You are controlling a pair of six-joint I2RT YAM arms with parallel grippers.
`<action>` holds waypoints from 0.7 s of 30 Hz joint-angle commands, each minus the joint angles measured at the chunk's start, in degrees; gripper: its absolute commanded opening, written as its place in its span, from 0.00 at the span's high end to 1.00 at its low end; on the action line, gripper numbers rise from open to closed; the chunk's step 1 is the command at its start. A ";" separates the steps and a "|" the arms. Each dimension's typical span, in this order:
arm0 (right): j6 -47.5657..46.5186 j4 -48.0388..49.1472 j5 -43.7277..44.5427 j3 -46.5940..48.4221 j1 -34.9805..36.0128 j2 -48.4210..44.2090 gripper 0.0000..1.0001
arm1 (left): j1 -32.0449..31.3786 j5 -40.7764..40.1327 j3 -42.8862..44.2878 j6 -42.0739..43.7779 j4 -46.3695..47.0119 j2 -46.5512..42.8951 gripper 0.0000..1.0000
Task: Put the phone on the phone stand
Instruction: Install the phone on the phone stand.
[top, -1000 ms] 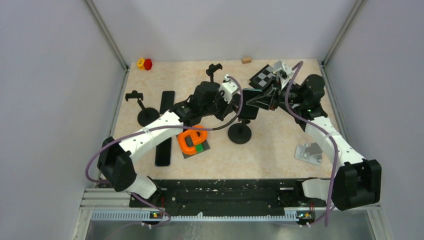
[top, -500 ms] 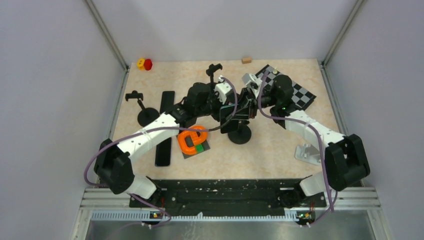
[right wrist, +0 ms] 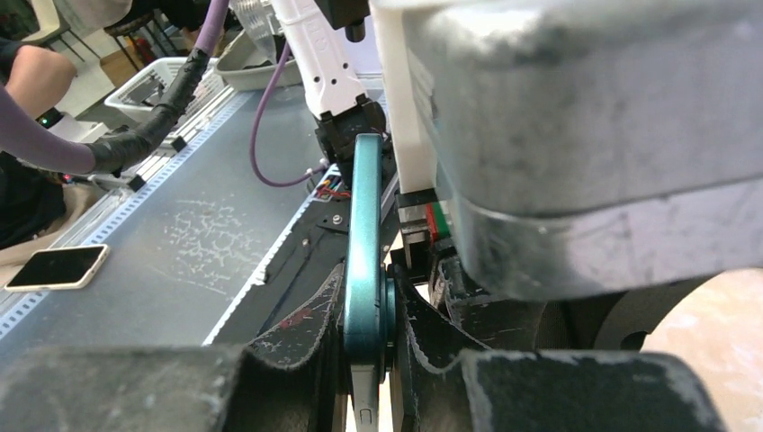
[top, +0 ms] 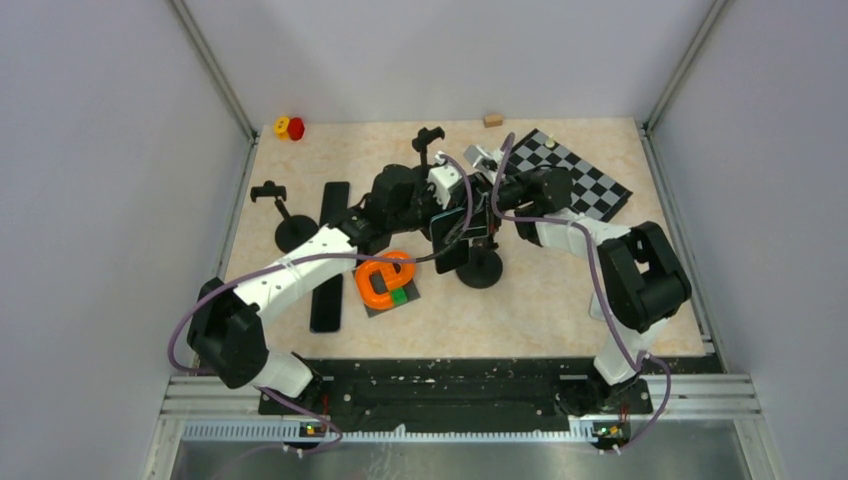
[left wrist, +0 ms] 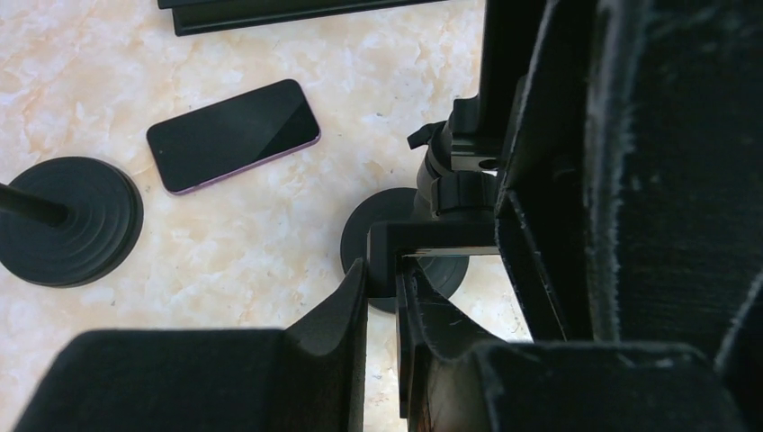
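The phone (right wrist: 364,207) has a teal edge and a dark face; it stands on its edge, pinched between the fingers of the right gripper (right wrist: 366,290), above the middle of the table (top: 560,290) and just beside the head of the phone stand (top: 480,268); the left gripper (left wrist: 381,274) is closed narrow on the black bracket of this stand. The room around is tight: an orange piece (top: 385,280) is near on the left arm's side and a checkered mat (top: 590,185) is behind; open tabletop lies toward the near right. Only the right wrist view shows the teal colour and the grip; the top view gives only a dark slab between the wrists; only the left wrist view shows the bracket between the fingers, and another phone (left wrist: 234,135) lying flat, well apart.
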 commanded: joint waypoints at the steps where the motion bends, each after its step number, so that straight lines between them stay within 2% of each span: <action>1: 4.63 17.23 -0.58 3.98 -0.26 -0.01 1.00 | -0.62 3.17 -0.41 -0.31 2.26 -2.00 1.00; 21: -0.54 17.29 0.09 2.98 -5.91 2.75 1.00 | -0.64 6.44 -0.61 -2.15 2.38 -0.24 1.00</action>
